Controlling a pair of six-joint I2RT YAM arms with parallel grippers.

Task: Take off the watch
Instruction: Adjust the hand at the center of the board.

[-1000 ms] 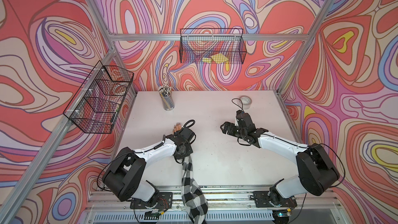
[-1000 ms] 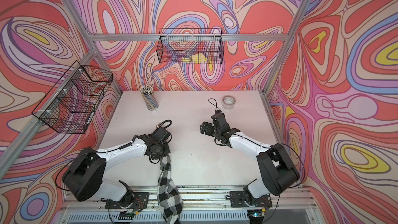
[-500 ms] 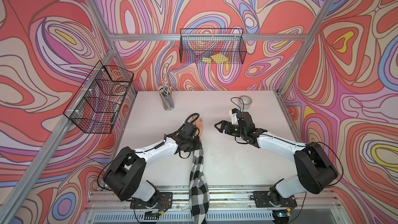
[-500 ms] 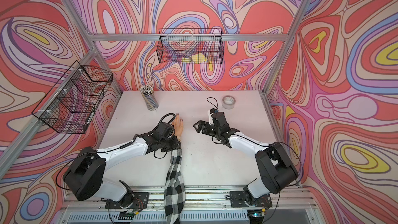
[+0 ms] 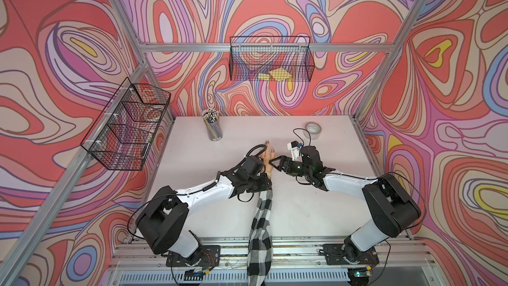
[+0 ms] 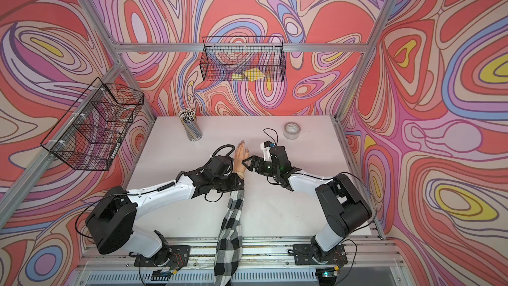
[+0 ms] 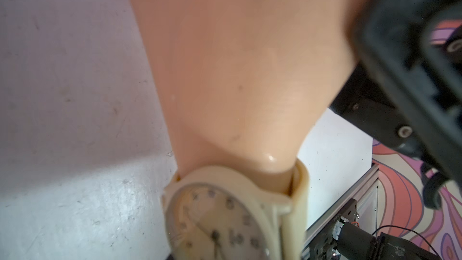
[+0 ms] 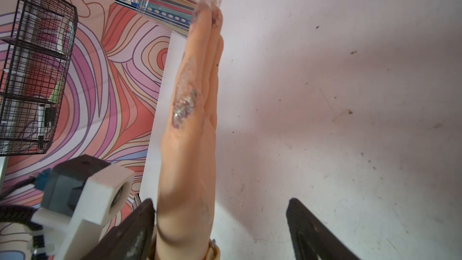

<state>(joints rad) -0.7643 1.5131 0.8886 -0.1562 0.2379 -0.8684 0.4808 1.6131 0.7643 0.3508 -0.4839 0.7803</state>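
The watch (image 7: 225, 216), with a round pale dial and beige strap, sits on the wrist of a mannequin hand (image 5: 268, 158). Its buckle (image 8: 212, 245) peeks out below the palm in the right wrist view. My left gripper (image 5: 261, 184) is shut on the mannequin arm just behind the wrist, at the dark cuff; its jaws are hidden in the left wrist view. My right gripper (image 8: 222, 231) is open and straddles the hand near the wrist. One of its fingers (image 8: 140, 228) touches the hand's side, while the opposite one stands well apart. In a top view the right gripper (image 6: 247, 162) meets the hand from the right.
A black-and-white checked sleeve (image 5: 261, 229) trails from the mannequin arm over the table's front edge. A cup of pencils (image 5: 213, 129) and a roll of clear tape (image 5: 312, 130) stand at the back. Wire baskets hang on the left wall (image 5: 129, 125) and back wall (image 5: 270, 59).
My left arm has carried the mannequin hand rightward toward the table's middle. My right gripper has moved left onto the hand, and the sleeve has swung along.
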